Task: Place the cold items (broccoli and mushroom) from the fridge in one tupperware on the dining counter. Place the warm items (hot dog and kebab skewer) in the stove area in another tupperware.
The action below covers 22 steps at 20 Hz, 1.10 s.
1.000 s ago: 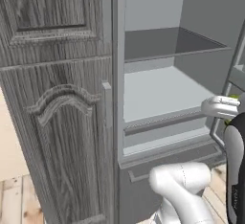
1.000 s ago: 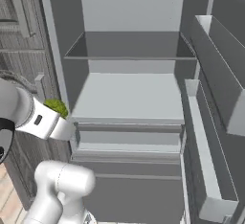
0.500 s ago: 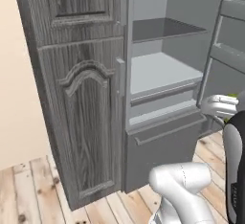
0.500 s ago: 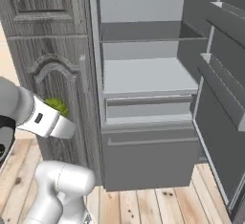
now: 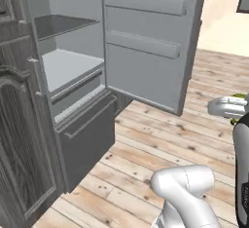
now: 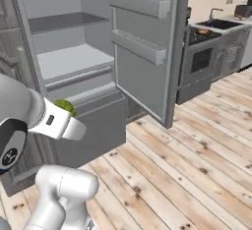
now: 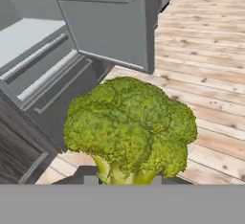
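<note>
Broccoli: one head, held by its pale stalk at the gripper, florets pointing away from the hand; a green edge of it shows past the white forearm.
Gripper: closed on the broccoli stalk, out in front of the fridge over the wood floor.
Fridge: one, its door swung wide open.
Fridge shelves: two inside, both bare.
Door bins: two, one above the other.
Fridge drawer: one below the shelves, closed.
Cabinet: one dark wood-grain tall unit touching the fridge's side.
Stove: one beyond the fridge door; a sink further along the same counter.
</note>
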Available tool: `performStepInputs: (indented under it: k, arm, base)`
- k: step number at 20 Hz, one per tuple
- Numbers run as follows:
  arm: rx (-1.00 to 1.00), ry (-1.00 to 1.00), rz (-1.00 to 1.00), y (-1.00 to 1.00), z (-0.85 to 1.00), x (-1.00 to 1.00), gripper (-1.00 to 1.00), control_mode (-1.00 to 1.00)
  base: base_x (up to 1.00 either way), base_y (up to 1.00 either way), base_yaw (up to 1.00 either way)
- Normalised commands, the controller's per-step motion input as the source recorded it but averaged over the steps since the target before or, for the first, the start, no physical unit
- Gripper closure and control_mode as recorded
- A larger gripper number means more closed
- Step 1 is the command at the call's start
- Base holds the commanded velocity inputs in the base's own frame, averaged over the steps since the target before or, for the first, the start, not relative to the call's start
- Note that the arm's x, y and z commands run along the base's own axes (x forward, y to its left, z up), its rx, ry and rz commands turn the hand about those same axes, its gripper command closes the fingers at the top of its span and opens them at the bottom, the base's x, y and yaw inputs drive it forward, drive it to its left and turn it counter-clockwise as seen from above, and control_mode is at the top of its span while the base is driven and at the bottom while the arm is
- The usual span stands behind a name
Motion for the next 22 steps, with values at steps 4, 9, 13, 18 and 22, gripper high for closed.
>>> performStepInputs:
  k: [4, 9, 13, 18, 22]
  arm:
    - [0.00, 0.00, 0.00, 0.00, 0.00, 0.00, 1.00, 1.00]
    - [0.00, 0.00, 0.00, 0.00, 0.00, 0.00, 1.00, 1.00]
    - [0.00, 0.00, 0.00, 0.00, 0.00, 0.00, 1.00, 1.00]
    - [0.00, 0.00, 0.00, 0.00, 0.00, 0.00, 1.00, 1.00]
    - [0.00, 0.00, 0.00, 0.00, 0.00, 0.00, 1.00, 1.00]
  base:
    - [-0.63, 0.08, -1.00]
    - [-0.20, -0.11, -0.99]
    - [0.12, -0.60, -0.63]
    - [0.26, -0.89, -0.14]
    - [0.40, -0.99, 0.00]
